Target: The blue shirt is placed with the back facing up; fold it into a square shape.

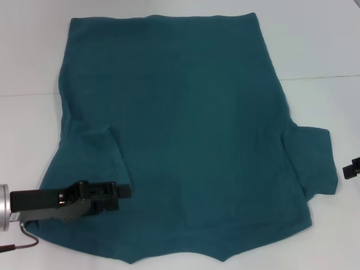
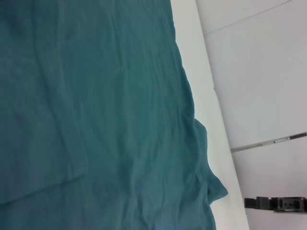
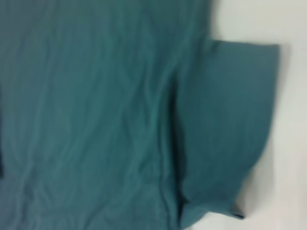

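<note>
Judging by the layout, you have barely started: the blue shirt (image 1: 191,129) lies back-up on the white table (image 1: 315,45), its left sleeve folded inward, right sleeve spread. Your left gripper (image 1: 115,196) hovers above that fold; whether its fingers are apart, I cannot tell. The right gripper (image 1: 351,169) waits at the table's edge.

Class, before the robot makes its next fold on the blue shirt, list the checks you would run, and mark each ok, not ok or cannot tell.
1. Blue shirt spread on the table, plain side up: ok.
2. Left-side sleeve already folded in: ok.
3. Right-side sleeve folded in: not ok, it sticks out.
4. Left gripper over the shirt: ok.
5. Right gripper over the shirt: not ok, beside the sleeve.
6. Fingers' state: cannot tell.
</note>
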You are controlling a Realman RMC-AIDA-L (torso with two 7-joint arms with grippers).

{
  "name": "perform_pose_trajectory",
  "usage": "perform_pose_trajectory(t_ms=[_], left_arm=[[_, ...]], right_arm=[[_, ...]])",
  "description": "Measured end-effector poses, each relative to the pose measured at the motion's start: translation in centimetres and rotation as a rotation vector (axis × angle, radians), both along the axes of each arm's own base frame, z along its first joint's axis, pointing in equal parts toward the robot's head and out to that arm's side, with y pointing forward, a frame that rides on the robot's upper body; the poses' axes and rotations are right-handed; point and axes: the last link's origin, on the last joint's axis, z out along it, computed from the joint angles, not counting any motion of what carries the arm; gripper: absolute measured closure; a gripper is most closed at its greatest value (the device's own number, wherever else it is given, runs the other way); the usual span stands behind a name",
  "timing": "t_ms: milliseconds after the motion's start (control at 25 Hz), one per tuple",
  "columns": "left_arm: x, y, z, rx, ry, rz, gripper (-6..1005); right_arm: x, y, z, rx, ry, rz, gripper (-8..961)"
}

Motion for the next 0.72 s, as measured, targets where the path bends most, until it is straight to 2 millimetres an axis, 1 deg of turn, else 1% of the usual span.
perform_pose_trajectory(t_ms=[280, 560, 720], left_arm=[[0.1, 0.2, -0.3, 0.0, -0.001, -0.001, 387], [0.2, 0.3, -0.3, 0.004, 0.004, -0.001, 386], [0.2, 0.4, -0.3, 0.005, 0.003, 0.0, 386]], right_arm=[[1.0, 0.0, -0.6, 0.042, -0.014, -0.038, 313], [1.2, 0.6, -2.8, 0.055, -0.008, -0.05, 317], [1.1, 1.0, -3.5, 0.073, -0.011, -0.049, 320]])
